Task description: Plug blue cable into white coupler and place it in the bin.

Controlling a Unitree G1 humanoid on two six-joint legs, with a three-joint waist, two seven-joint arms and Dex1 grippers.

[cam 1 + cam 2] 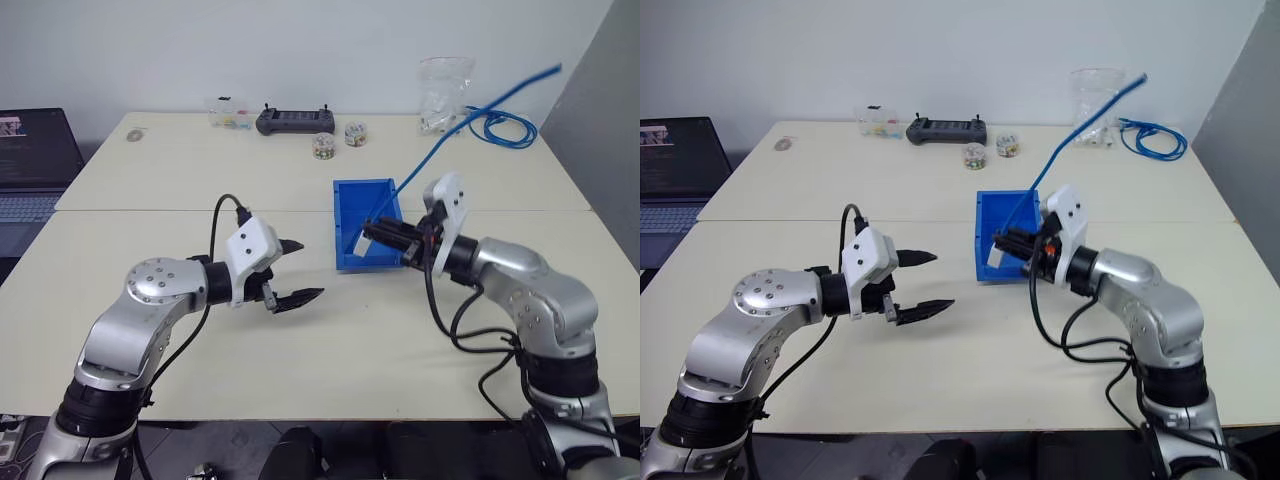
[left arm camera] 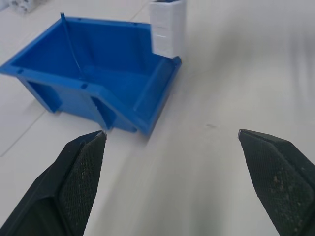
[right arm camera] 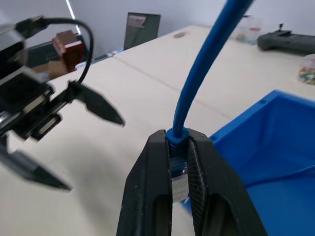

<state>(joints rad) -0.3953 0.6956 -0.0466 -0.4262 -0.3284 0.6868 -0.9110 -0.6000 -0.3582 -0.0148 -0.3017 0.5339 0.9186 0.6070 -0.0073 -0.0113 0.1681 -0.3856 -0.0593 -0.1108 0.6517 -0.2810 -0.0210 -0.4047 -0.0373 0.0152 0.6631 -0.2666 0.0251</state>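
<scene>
The bin [image 1: 346,215] is bright blue and stands at the table's middle, its sloped lip facing me. My right gripper [image 1: 378,236] reaches over its front part from the right, shut on the plug end of the blue cable [image 1: 440,145]. The cable rises steeply from the fingers [image 3: 152,196] toward the back right. The white coupler [image 2: 167,27] sits at the cable's end just past the fingertips, above the bin's front lip. My left gripper [image 1: 312,268] hovers left of the bin with its fingers [image 2: 81,172] wide open and nothing between them.
At the back right lie a loop of blue cable [image 1: 510,128] and a clear bag [image 1: 445,95]. A black controller [image 1: 296,120], two small jars [image 1: 323,146] and a clear parts box [image 1: 228,113] line the back edge. A laptop [image 1: 30,165] sits far left.
</scene>
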